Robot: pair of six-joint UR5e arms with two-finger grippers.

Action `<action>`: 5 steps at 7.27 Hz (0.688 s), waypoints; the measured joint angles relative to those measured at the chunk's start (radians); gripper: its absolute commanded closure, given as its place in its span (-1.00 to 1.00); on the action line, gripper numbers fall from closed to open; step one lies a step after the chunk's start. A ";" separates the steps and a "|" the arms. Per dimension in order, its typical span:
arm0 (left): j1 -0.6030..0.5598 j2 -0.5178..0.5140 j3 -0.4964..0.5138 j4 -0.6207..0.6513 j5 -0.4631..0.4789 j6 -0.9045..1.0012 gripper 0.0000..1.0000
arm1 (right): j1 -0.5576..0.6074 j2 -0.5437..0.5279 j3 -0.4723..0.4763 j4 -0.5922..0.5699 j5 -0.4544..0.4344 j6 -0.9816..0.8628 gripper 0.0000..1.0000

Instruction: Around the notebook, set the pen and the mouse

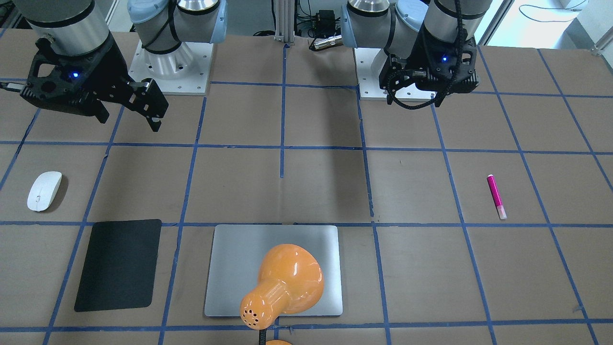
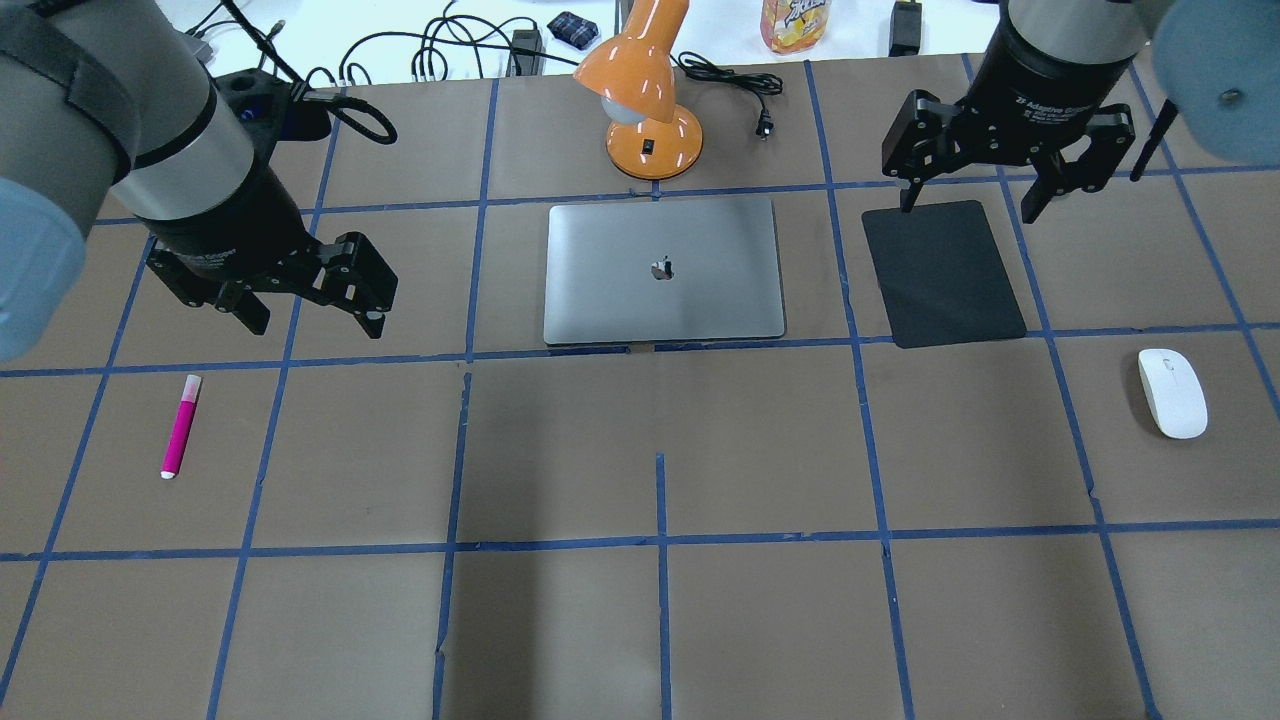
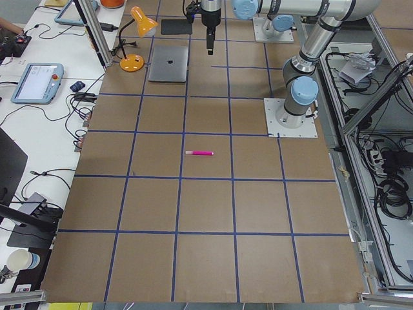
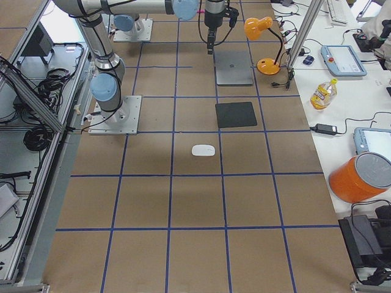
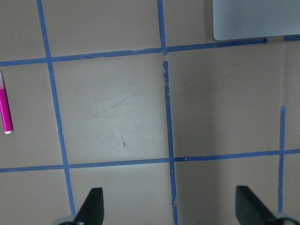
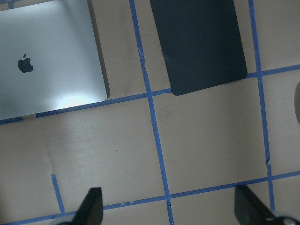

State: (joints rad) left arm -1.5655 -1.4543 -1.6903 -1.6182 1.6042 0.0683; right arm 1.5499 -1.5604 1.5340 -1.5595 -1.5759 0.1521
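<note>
My left tool point(image 2: 315, 322) and right tool point(image 2: 968, 208) hang wide open, empty — pen point(image 2: 181, 426) near the left, mouse point(image 2: 1172, 392) outboard of the right, notebook point(image 2: 663, 270) between the 2 — and a skewed pinch could roll the pen away.

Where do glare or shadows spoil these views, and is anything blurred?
Right wrist view: a bright glare patch near one corner of the notebook. Front-facing view: the lamp hides part of the notebook; a broad soft shadow darkens the middle of the table. Overhead view: background blown out white; pen and mouse look sharp.
</note>
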 measured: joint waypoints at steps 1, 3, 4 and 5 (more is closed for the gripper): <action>0.000 -0.005 -0.001 0.003 -0.002 -0.001 -1.00 | 0.000 0.000 -0.002 0.001 -0.001 0.001 -1.00; 0.001 -0.009 -0.008 0.008 -0.006 -0.002 -1.00 | 0.000 0.000 -0.003 0.003 -0.002 0.000 -1.00; 0.001 -0.009 -0.012 0.009 -0.006 -0.001 -1.00 | -0.001 0.000 -0.002 0.004 -0.003 0.000 -1.00; 0.001 -0.008 -0.017 0.010 -0.005 0.004 -1.00 | -0.001 0.000 -0.002 0.005 -0.004 0.000 -1.00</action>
State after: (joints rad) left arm -1.5646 -1.4627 -1.7077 -1.6086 1.5994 0.0722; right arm 1.5493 -1.5601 1.5315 -1.5547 -1.5798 0.1519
